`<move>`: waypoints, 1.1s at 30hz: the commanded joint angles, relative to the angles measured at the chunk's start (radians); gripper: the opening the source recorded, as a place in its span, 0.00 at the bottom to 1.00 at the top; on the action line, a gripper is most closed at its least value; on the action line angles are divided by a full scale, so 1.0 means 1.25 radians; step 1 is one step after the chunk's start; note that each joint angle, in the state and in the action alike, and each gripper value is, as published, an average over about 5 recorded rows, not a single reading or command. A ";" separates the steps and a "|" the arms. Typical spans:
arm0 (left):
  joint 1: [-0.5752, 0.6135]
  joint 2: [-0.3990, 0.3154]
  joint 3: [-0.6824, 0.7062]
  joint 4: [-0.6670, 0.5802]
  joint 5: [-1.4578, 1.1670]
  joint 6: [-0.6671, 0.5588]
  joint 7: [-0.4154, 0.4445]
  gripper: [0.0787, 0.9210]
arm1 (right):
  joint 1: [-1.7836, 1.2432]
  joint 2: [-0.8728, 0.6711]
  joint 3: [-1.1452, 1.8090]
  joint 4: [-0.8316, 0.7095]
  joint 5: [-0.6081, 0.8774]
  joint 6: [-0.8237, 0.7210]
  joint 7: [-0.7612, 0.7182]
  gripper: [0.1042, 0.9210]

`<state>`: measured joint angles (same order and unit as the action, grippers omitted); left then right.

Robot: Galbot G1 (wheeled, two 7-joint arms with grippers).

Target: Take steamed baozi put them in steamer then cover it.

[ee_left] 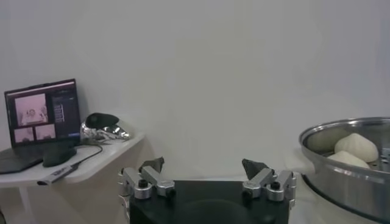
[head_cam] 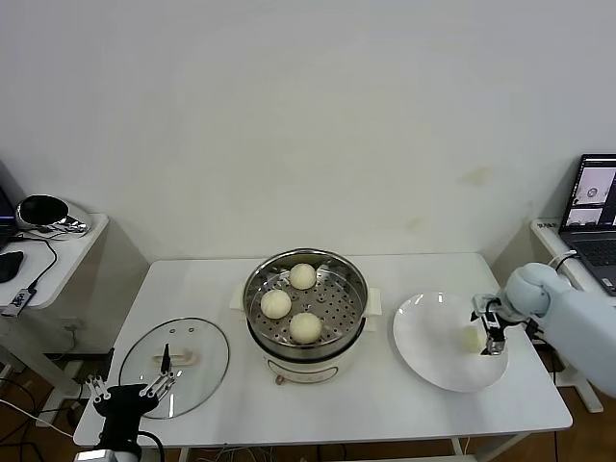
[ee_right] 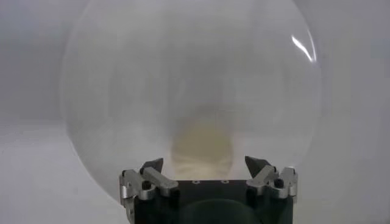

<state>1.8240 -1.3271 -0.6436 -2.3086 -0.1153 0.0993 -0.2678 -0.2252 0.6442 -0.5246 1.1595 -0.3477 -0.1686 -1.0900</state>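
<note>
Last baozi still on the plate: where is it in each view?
Head view: the baozi lies on the right part of the white plate, between the right gripper fingers.
Left wrist view: not in it; only buns in the steamer show.
Right wrist view: centre, just beyond the fingers.
Shared landmark: the plate.

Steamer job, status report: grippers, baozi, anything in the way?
Right gripper open around last baozi on plate. Left gripper open, parked by lid. Three baozi in steamer, uncovered. Nothing in the way.

White table (head_cam: 404,404) w/ glass lid (head_cam: 175,364) left, steamer (head_cam: 305,318) centre, white plate (head_cam: 438,346) right.
</note>
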 commanded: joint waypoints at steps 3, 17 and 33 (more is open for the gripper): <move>0.002 -0.001 0.000 0.001 0.000 -0.001 -0.001 0.88 | -0.014 0.013 0.012 -0.017 -0.016 -0.005 0.002 0.78; 0.008 0.001 -0.003 -0.006 -0.002 -0.003 -0.003 0.88 | 0.060 -0.051 -0.037 0.068 0.049 -0.030 -0.011 0.61; -0.014 0.009 0.009 -0.001 -0.009 -0.003 -0.004 0.88 | 0.726 -0.062 -0.532 0.298 0.403 -0.156 0.009 0.59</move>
<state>1.8131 -1.3159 -0.6353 -2.3121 -0.1262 0.0954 -0.2725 0.2281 0.5478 -0.8550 1.3878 -0.0723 -0.2908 -1.0970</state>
